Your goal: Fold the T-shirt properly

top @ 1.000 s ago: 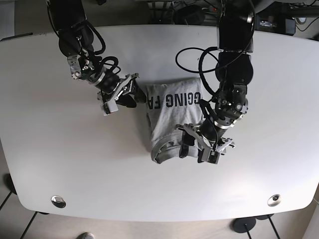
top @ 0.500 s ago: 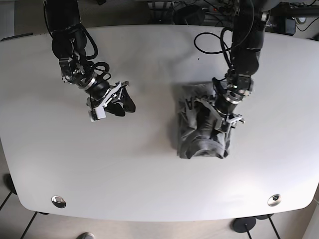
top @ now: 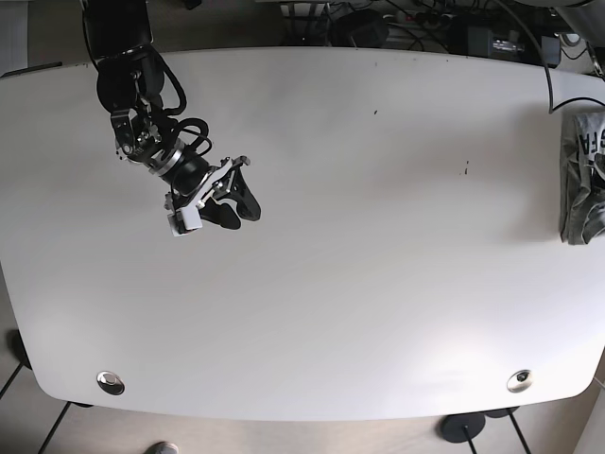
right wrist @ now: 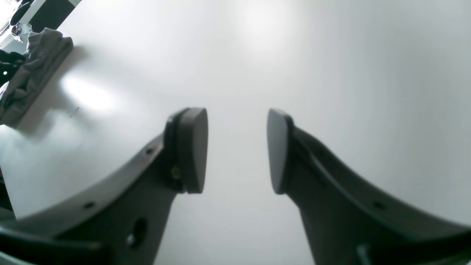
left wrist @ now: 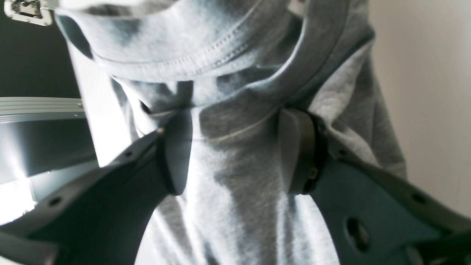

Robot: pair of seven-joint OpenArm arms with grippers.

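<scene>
The grey T-shirt is a folded bundle with black lettering at the far right edge of the base view. In the left wrist view the shirt fills the frame, and my left gripper is shut on the thick bundle, with one pad on each side of it. The left arm itself is out of the base view. My right gripper is open and empty, low over the bare table at the left. In the right wrist view its jaws stand apart, and the shirt shows small at the far upper left.
The white table has a metal disc near each front corner: one at the left, one at the right. Cables and equipment lie beyond the back edge. A few small dark specks mark the tabletop.
My left arm has carried the shirt from the table's middle to the far right edge and left most of the view. My right gripper drew back slightly to the left, away from it.
</scene>
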